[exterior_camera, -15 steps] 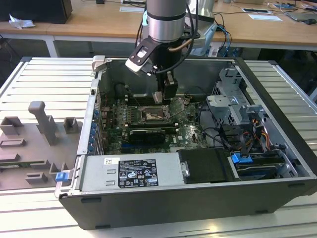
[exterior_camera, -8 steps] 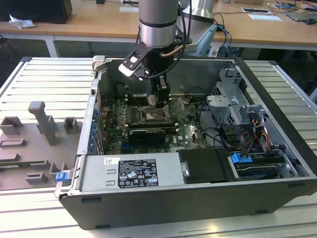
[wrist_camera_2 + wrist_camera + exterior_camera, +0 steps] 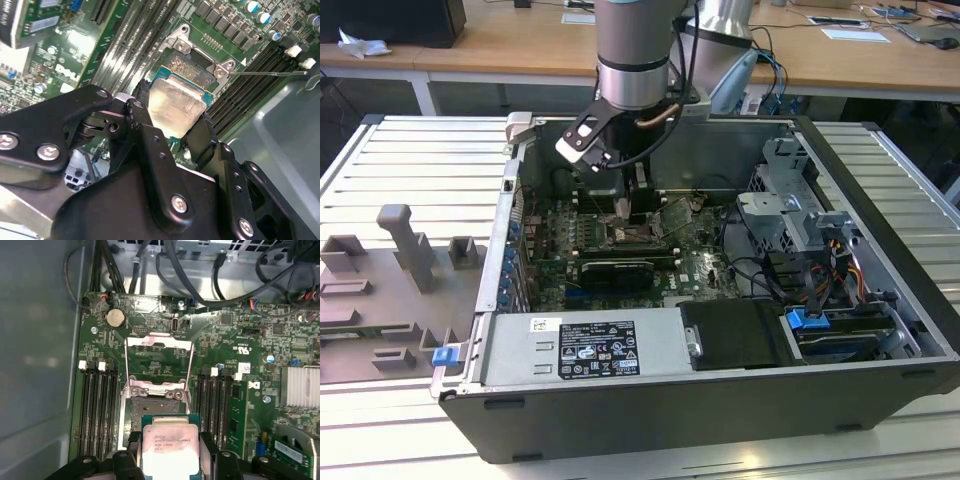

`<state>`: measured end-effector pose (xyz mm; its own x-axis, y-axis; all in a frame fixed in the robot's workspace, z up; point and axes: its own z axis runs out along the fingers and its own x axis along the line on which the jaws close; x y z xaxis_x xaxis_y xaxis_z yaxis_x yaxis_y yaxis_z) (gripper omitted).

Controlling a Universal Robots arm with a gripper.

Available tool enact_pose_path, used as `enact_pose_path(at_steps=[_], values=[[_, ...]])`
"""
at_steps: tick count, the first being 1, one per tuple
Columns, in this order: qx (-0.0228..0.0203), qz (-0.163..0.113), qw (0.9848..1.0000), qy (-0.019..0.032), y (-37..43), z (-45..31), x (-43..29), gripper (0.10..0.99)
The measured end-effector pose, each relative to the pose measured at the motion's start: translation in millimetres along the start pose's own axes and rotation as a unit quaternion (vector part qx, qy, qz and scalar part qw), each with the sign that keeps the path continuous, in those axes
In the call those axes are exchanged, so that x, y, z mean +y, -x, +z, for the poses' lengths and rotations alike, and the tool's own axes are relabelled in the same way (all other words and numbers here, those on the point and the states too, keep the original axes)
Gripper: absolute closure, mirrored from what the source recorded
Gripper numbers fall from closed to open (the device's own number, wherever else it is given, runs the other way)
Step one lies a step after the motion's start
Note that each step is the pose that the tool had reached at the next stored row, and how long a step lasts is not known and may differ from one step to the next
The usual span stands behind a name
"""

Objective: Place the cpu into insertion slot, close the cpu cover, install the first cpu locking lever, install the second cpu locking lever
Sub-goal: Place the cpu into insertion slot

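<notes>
Two black fingers of the gripper are pressed on opposite edges of the cpu and pinch it, with its pale metal face turned toward the cameras. In both wrist views the cpu hangs just beside the slot and partly covers its near edge; if it touches the rim, I cannot tell. The dark bed of the slot is bare. The cover stands open, tilted back on the far side of the slot, and the green board is seen through its window. A thin lever sticks out free from one corner of the slot. Long black memory slots run on both sides of the slot. In the exterior view the arm reaches down from above into the open case, and the gripper is over the middle of the board. The case lies on a ribbed metal table, and grey holders stand at the exterior view's left.
</notes>
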<state>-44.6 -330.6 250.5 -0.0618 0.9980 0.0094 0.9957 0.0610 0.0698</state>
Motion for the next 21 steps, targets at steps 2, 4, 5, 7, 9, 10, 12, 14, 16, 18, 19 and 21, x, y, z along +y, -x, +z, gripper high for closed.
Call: enact_pose_path(at_steps=[2, 4, 5, 7, 9, 10, 12, 14, 16, 18, 19, 21], values=[[-0.0014, 0.0, 1.0, -0.0001, -4.7, 7.6, -1.0, 0.545], [-0.0017, 0.0, 1.0, -0.0002, -6.6, 14.0, -2.2, 0.545], [-0.0017, 0.0, 1.0, -0.0002, -6.7, 15.8, -2.7, 0.545], [-0.0017, 0.0, 1.0, -0.0004, -7.1, 20.2, -3.2, 0.545], [-0.0017, 0.0, 1.0, -0.0012, -8.0, 23.4, -3.5, 0.545], [-0.0017, 0.0, 1.0, -0.0017, -8.6, 24.3, -3.5, 0.545], [-0.0019, 0.0, 1.0, -0.0022, -10.3, 25.8, -3.5, 0.545], [-0.0019, 0.0, 1.0, -0.0022, -10.8, 27.5, -3.5, 0.545], [-0.0023, 0.002, 1.0, -0.0023, -10.8, 29.2, -3.7, 0.545], [-0.0032, 0.003, 1.0, -0.0024, -10.8, 30.8, -3.8, 0.545], [-0.0035, 0.005, 1.0, -0.0024, -10.8, 32.0, -3.9, 0.545], [-0.004, 0.013, 0.9999, -0.0025, -11.6, 35.5, -4.2, 0.545]])
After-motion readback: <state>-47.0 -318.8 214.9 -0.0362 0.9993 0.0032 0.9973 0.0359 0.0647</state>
